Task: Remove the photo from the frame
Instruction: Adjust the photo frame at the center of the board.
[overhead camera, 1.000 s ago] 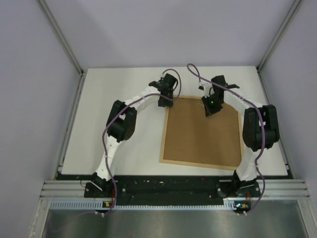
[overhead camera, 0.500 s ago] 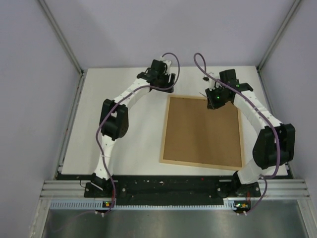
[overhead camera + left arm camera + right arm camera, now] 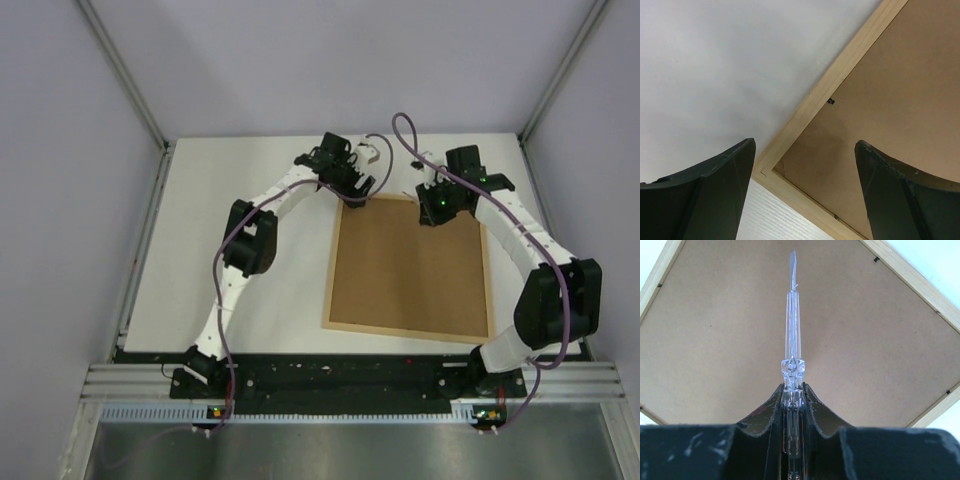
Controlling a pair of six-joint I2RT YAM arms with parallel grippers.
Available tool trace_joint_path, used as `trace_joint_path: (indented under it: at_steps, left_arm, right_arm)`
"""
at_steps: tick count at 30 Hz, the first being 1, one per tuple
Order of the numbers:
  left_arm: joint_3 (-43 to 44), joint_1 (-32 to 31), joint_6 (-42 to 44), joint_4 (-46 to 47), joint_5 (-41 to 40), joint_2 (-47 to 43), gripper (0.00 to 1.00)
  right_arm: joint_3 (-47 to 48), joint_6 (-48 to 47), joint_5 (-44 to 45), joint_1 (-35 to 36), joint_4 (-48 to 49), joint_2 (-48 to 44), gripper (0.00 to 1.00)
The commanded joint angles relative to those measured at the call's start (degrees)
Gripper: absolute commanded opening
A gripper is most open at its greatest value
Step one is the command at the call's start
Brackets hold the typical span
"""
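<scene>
The frame (image 3: 404, 331) lies face down on the white table, its brown fibreboard back (image 3: 410, 265) facing up inside the light-wood rim (image 3: 840, 75). The photo is hidden beneath that back. My left gripper (image 3: 358, 196) hovers over the frame's far left corner, open, with nothing between its dark fingers (image 3: 705, 190). A small black clip (image 3: 830, 101) sits on the rim's inner edge just ahead of it. My right gripper (image 3: 792, 387) is shut on a clear plastic tool (image 3: 793, 315) with a flat tip. The tool points over the back (image 3: 715, 340) near the far edge (image 3: 432, 212).
More small black clips (image 3: 875, 260) dot the rim's inner edge. White table (image 3: 210, 274) extends left of the frame. Grey walls with metal posts enclose the table on three sides. A black rail (image 3: 340, 375) carrying the arm bases runs along the near edge.
My left gripper has opened wide and swung right, over the frame's far left corner. My right arm rose near the frame's far edge, still gripping the tool.
</scene>
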Motion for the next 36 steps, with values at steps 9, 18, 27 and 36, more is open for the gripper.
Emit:
trace_joint_path:
  at_steps: [9,18,27,36]
  left_arm:
    - [2.3,-2.8,13.9,1.7,-10.7,2.4,0.86]
    - [2.5,-2.9,16.2,1.4,-9.5,3.1,0.78]
    - [3.2,-2.7,19.0,-4.0,-3.7,3.0,0.24]
    - [5.9,-2.8,22.9,-11.2,-3.4,4.9,0.25]
  right_arm:
    - [-0.8,-0.7,-3.2,-0.7,1.8,-6.0,0.00]
    - [-0.9,-0.5,-3.9,-0.7,1.8,-6.6,0.00]
    - [-0.7,-0.4,-4.2,-0.7,1.8,-7.1,0.00]
    - [-0.6,-0.2,-4.4,-0.7,1.8,-7.7,0.00]
